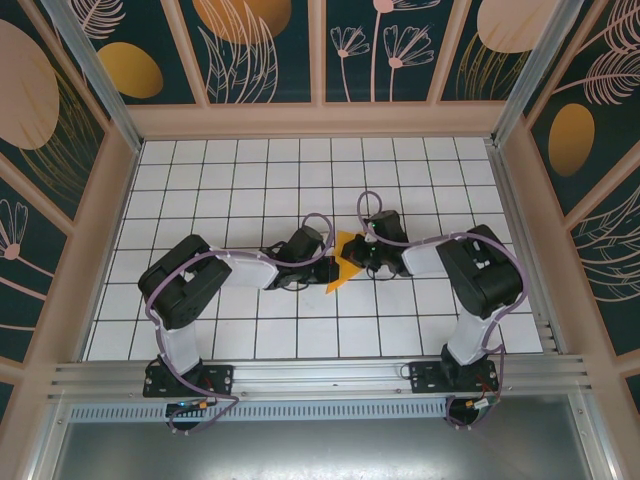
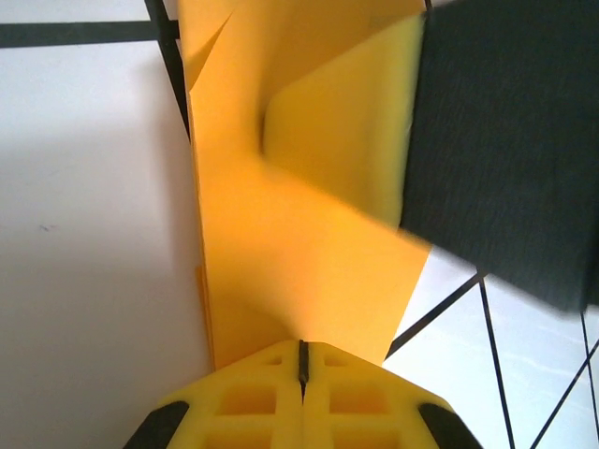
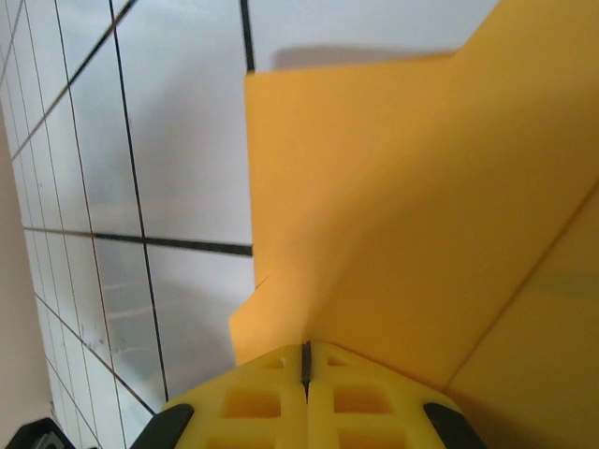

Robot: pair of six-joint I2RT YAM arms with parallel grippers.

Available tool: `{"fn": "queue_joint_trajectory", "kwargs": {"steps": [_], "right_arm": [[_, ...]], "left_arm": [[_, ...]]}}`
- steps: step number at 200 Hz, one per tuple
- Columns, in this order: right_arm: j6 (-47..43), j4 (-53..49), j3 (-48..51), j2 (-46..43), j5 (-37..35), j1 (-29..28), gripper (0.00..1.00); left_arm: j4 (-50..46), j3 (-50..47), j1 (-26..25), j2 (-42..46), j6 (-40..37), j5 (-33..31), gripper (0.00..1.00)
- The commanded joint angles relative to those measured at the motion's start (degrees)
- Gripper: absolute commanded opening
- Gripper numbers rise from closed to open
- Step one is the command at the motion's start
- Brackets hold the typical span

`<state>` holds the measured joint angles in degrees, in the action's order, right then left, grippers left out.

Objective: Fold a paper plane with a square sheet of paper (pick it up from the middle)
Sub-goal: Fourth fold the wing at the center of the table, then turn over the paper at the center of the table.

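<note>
A white bench (image 1: 250,180), ruled into square tiles by black lines, sits inside a booth with dark floral walls (image 1: 260,50). Two black-and-white arms reach in from the near edge. The left arm (image 1: 190,285) comes from the near left and the right arm (image 1: 475,270) from the near right, and their ends almost meet at the middle.

Between them, around the centre of the bench, is the orange-yellow sheet of paper (image 1: 343,265). It is partly folded, with a pointed corner toward the near side. The left fingers (image 1: 327,268) and the right fingers (image 1: 366,260) are close together on it.

In the left wrist view, the yellow left fingers (image 2: 285,365) are pressed together, and the paper's (image 2: 281,253) edge runs into the seam between them. The sheet stretches away from them with a raised flap farther off. A dark blurred block (image 2: 505,140) overlaps its right side.

In the right wrist view, the right fingers (image 3: 290,369) are likewise closed on the paper's (image 3: 393,215) edge. The sheet spreads up and to the right, with a crease line on its right part.
</note>
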<state>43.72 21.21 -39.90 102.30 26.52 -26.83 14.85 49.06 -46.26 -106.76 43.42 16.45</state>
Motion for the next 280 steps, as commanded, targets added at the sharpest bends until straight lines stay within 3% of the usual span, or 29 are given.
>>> {"fn": "queue_joint_trajectory", "kwargs": {"steps": [1, 36, 92, 134, 178, 215, 280], "right_arm": [[-2.89, -0.58, -0.76, 2.86, -5.43, 6.72, 0.02], [-5.92, -3.3, -5.67, 4.21, -3.52, 11.72, 0.03], [-9.16, -12.91, -12.42, 0.07, -2.56, 11.98, 0.07], [-6.11, -12.57, -5.52, -8.31, -1.31, 10.21, 0.21], [-0.9, -10.39, 3.85, -16.71, -0.15, 7.4, 0.38], [2.42, -10.93, 7.93, -20.68, -2.35, 3.71, 0.46], [8.47, -7.96, 12.56, -21.71, -2.31, -0.05, 0.5]], "left_arm": [[-7.67, -3.55, 0.09, -0.3, 0.37, 0.13, 0.0], [-5.58, -5.77, -0.01, 0.48, 1.05, 2.24, 0.0], [-4.68, -6.7, -1.2, 2.16, 2.15, 4.93, 0.0], [-3.46, -5.77, -1.69, 5.79, 4.49, 5.18, 0.08], [-15.05, 1.28, -1.43, 10.58, -1.64, -6.19, 0.18], [-16.32, 3.06, 0.23, 11.34, -4.14, -9.1, 0.3], [-18.09, 8.26, 1.21, 5.14, -7.88, -9.02, 0.33]]}}
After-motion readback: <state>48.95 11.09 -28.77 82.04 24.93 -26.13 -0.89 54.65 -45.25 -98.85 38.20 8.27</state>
